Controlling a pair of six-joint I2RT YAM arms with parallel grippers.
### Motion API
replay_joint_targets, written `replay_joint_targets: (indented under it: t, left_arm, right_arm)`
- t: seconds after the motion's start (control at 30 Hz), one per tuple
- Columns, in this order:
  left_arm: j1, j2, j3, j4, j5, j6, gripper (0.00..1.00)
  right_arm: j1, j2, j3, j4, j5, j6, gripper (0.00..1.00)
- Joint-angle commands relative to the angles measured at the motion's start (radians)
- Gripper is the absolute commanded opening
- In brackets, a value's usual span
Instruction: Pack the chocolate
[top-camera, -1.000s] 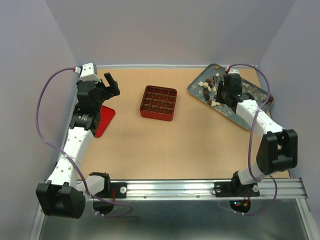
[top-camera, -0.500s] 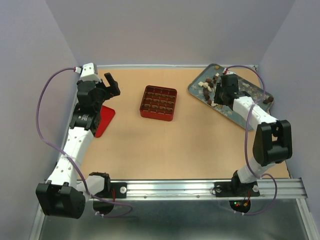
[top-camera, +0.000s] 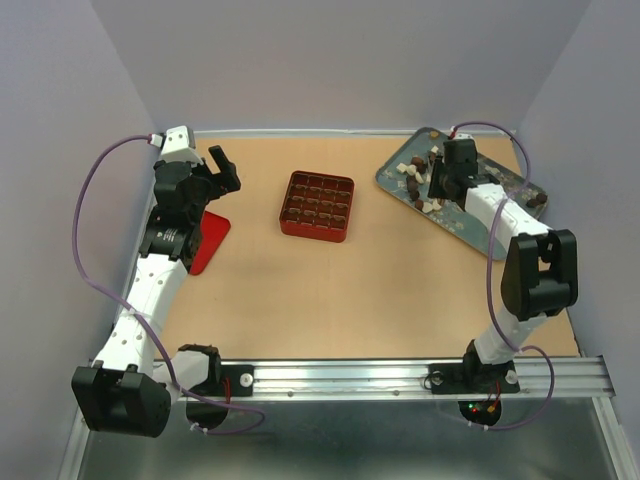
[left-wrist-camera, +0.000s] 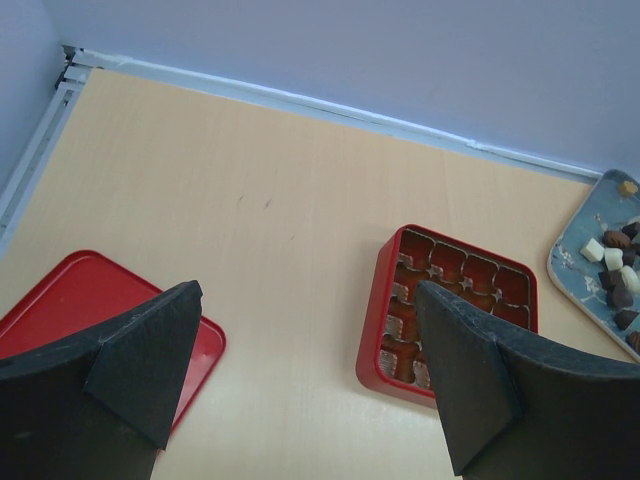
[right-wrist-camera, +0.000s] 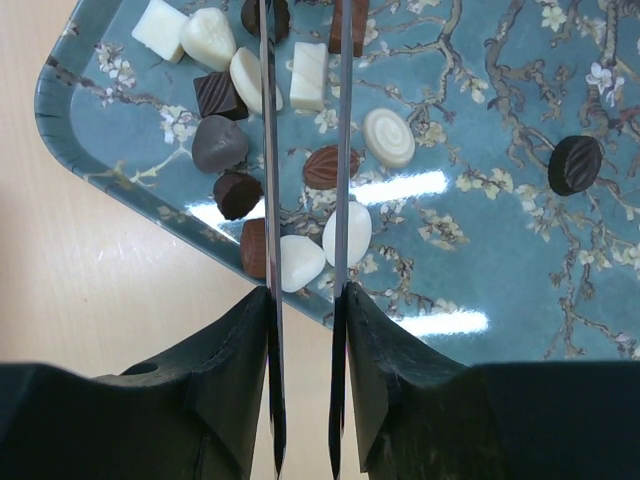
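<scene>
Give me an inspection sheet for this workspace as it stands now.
Surface: light wooden table.
Job's things: small brown and white chocolate pieces lie on a blue floral tray; red square gridded box stands mid-table.
Clutter: flat red lid, left side.
Grippers: left gripper open above the table; right gripper shut on metal tongs over the tray.
Cables: purple cables loop off both arms.
Surroundings: pale lilac walls.

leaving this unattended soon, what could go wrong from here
The tongs hang over chocolates crowded at the rim of the tray, so closing on one may nudge a neighbour off onto the table. The thin metal blades could also let a rounded piece slip on the way to the box.
</scene>
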Motion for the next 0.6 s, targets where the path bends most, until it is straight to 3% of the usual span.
replay_joint_targets:
  t: [0.0, 0.3, 0.57]
  left_arm:
    - [-0.004, -0.026, 0.020, 0.043, -0.001, 0.005, 0.99]
    - [-0.004, -0.023, 0.021, 0.041, -0.007, 0.005, 0.99]
    - [-0.004, -0.023, 0.021, 0.040, -0.007, 0.005, 0.99]
  right_arm:
    - [-0.009, 0.011, 0.071, 0.062, -0.015, -0.005, 0.40]
    - [-0.011, 0.034, 0.081, 0.061, -0.019, 0.007, 0.30]
    - [-0.011, -0.045, 0.066, 0.058, -0.015, -0.018, 0.22]
